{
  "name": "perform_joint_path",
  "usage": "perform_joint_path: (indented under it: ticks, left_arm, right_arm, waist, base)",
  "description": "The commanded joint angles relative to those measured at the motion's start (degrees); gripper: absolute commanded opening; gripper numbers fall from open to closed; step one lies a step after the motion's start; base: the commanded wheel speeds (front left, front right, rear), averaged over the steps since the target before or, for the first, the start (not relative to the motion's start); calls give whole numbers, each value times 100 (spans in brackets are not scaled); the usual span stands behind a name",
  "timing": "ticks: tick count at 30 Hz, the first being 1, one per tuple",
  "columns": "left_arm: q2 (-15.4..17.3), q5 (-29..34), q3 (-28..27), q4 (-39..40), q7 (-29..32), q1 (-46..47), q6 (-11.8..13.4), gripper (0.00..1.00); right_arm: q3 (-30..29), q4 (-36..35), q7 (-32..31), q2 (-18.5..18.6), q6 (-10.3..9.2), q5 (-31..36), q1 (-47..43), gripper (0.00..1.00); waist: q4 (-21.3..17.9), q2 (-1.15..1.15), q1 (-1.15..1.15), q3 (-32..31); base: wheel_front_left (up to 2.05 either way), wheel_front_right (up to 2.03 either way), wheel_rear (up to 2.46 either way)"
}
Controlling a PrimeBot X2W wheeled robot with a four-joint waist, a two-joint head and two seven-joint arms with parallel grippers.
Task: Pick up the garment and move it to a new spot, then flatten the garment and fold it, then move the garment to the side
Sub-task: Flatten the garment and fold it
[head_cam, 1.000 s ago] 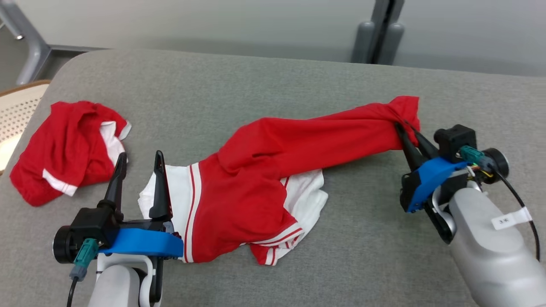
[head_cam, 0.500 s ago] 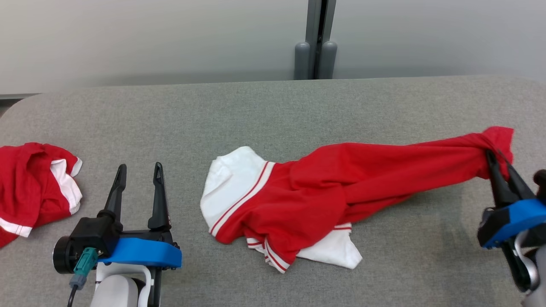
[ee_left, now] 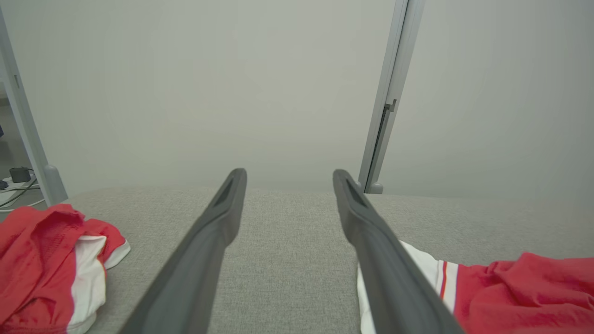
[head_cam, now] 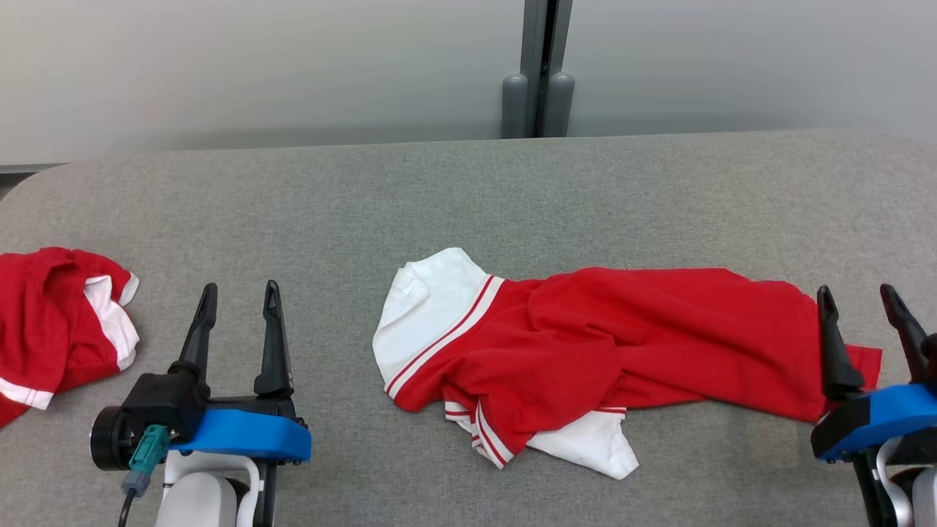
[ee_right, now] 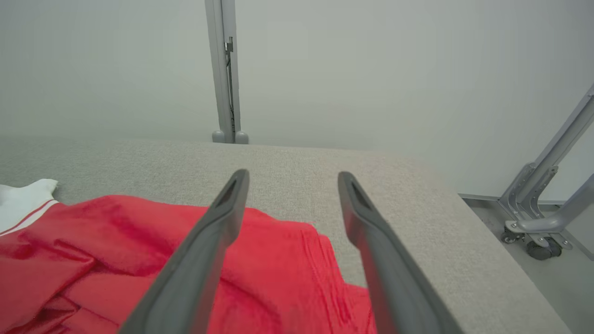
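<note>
Wide open and empty at the right gripper, poised over the right end of the crumpled red-and-white jersey garment; likewise open and empty at the left gripper, apart to its left; sprawled midway along the grey fabric-covered table; probably light, limp, quick to bunch; best pinched at hem corners; counted: two grippers, two garments, the second a red-and-white heap far left.

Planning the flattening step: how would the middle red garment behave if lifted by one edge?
Probably floppy: the garment lies in soft creases and overlapping folds. Likely light, being thin cloth; from one pinch it would hang and bunch. Pushed, it may wrinkle rather than slide on the cloth-covered table.
</note>
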State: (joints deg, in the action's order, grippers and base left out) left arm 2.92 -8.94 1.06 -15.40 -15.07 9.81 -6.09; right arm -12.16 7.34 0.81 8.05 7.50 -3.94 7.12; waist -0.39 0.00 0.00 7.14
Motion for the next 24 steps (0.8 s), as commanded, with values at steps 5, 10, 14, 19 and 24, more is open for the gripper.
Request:
perform_joint_path:
  ticks: [5,10,14,19,24]
  left_arm:
    - [-4,88,-8,-16,-19,24,-37,100]
    - [-4,125,-61,-1,-18,6,-50,100]
    - [-4,157,-108,-1,-19,-33,-56,100]
    - [-4,165,-131,-16,-18,-15,-54,100]
    - [-4,201,-143,-33,-18,-9,-66,100]
  right_arm:
    - [185,-164,575,-151,-1,119,312,100]
    - [539,-250,1144,-286,-1,101,378,100]
    - [830,-228,1333,-376,0,81,349,100]
    - [1122,-35,1396,-456,-1,75,208,100]
    - [1150,106,1417,-493,-1,113,234,100]
  waist:
    - [14,0,0,-59]
    - [34,0,0,-82]
    - [53,0,0,-88]
    - [93,0,0,-68]
    - [92,0,0,-44]
  base:
    - [0,0,0]
    - [0,0,0]
    - [0,0,0]
    - [0,0,0]
    - [0,0,0]
